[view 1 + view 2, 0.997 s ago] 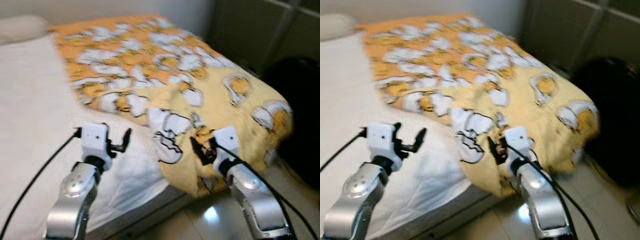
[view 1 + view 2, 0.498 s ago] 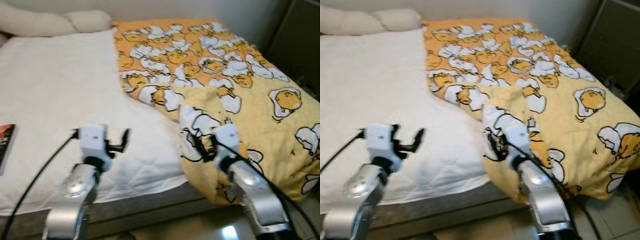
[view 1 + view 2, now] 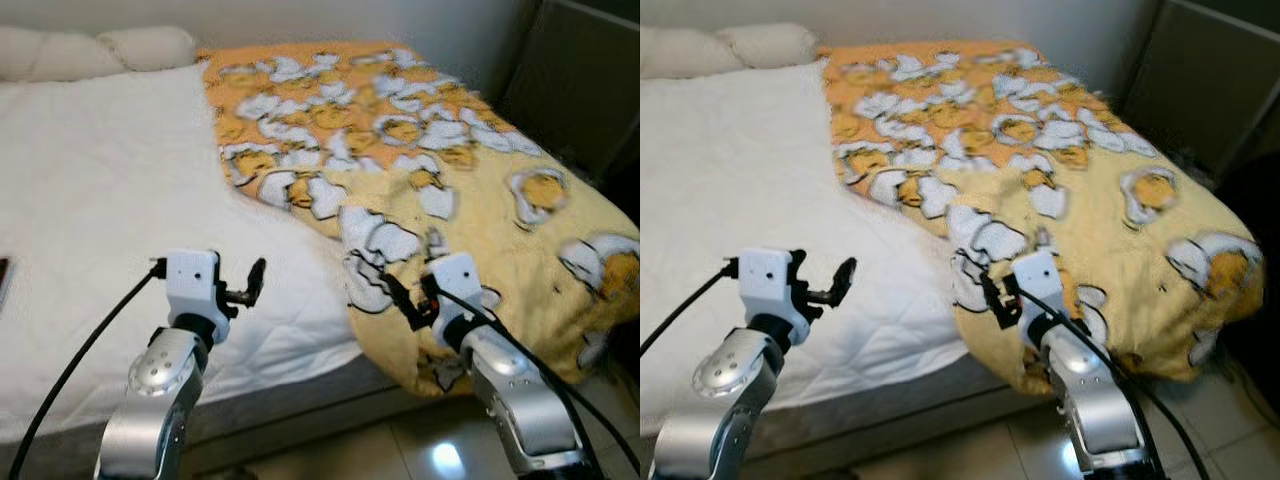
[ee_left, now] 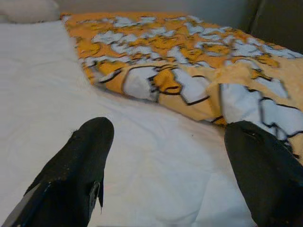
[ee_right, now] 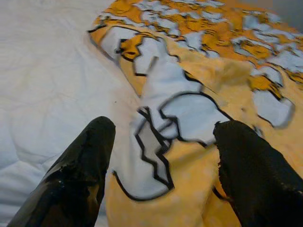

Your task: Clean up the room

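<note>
A yellow-orange blanket (image 3: 480, 200) printed with white egg cartoons covers the right half of the bed and hangs over its foot. The left half is bare white sheet (image 3: 100, 200). My left gripper (image 3: 250, 285) hovers open over the sheet near the bed's front edge, and in its wrist view the left gripper (image 4: 170, 137) has nothing between its black fingers (image 4: 90, 142). My right gripper (image 3: 405, 305) is open just above the blanket's folded front corner (image 5: 161, 113), with its fingers (image 5: 99, 132) either side of the fold and holding nothing.
Two cream pillows (image 3: 90, 50) lie at the head of the bed. A dark flat object (image 3: 3, 280) sits on the sheet at the far left. A dark cabinet (image 3: 580, 70) stands right of the bed. Shiny tiled floor (image 3: 400, 450) lies below the bed edge.
The whole picture has swung and blurred, so the camera moved. Both grippers have moved too and are still open over the bed's front edge.
</note>
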Motion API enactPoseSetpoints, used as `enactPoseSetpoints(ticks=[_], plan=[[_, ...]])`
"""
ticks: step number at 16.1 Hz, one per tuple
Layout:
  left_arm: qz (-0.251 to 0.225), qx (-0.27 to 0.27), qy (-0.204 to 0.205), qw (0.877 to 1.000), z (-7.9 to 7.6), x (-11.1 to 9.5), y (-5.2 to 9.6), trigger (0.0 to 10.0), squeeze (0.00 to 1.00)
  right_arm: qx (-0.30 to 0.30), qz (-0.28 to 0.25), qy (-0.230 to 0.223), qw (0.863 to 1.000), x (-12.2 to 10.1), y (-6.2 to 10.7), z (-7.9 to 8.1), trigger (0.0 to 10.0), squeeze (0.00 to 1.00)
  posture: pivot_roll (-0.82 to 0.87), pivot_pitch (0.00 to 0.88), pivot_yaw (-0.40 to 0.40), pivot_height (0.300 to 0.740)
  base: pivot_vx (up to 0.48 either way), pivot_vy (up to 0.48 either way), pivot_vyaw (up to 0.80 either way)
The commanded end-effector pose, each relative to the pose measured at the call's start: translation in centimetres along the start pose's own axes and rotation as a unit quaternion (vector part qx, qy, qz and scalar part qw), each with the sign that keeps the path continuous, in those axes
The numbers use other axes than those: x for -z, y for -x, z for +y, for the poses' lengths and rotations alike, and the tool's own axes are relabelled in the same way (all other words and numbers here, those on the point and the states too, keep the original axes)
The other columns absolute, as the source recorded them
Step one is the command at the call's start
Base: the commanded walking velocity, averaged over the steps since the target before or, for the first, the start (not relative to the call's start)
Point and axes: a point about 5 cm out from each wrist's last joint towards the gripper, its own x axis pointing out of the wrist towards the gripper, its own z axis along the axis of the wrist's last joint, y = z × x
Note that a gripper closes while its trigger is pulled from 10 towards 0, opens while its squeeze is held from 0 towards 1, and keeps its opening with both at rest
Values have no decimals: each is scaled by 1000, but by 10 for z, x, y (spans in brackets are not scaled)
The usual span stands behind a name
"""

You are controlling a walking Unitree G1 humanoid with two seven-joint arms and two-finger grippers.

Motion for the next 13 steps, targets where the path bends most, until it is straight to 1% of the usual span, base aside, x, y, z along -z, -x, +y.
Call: enactPoseSetpoints(ticks=[1, 7, 8, 9, 11, 13], plan=[[-3, -6, -4, 1000, 3, -2, 1, 10000, 35, 3, -6, 1, 1000, -4, -2, -2, 10000, 0, 40, 0, -26, 740, 315, 0, 800], [-1, -8, -1, 1000, 2, -1, 3, 10000, 35, -5, -5, 1, 1000, -4, -1, 1, 10000, 0, 39, 0, -31, 740, 312, 0, 800], [-1, -8, -1, 1000, 2, 0, 4, 10000, 35, -5, -5, -9, 1000, -3, -1, 1, 10000, 0, 39, 0, -32, 740, 274, 0, 0], [-4, -8, 4, 1000, 2, 0, 4, 10000, 0, -3, -3, -15, 1000, -2, 0, 0, 10000, 0, 39, 0, -33, 740, 0, 0, 0], [-2, -9, 5, 1000, 2, 0, 4, 10000, 0, 0, -3, -11, 1000, -3, -1, -3, 10000, 0, 38, 0, -34, 740, 0, 0, 0], [-3, -1, 8, 1000, 0, 1, 5, 10000, 0, 10, -1, -22, 1000, -3, -1, -7, 10000, 0, 37, 0, -34, 740, 0, 0, 0]])
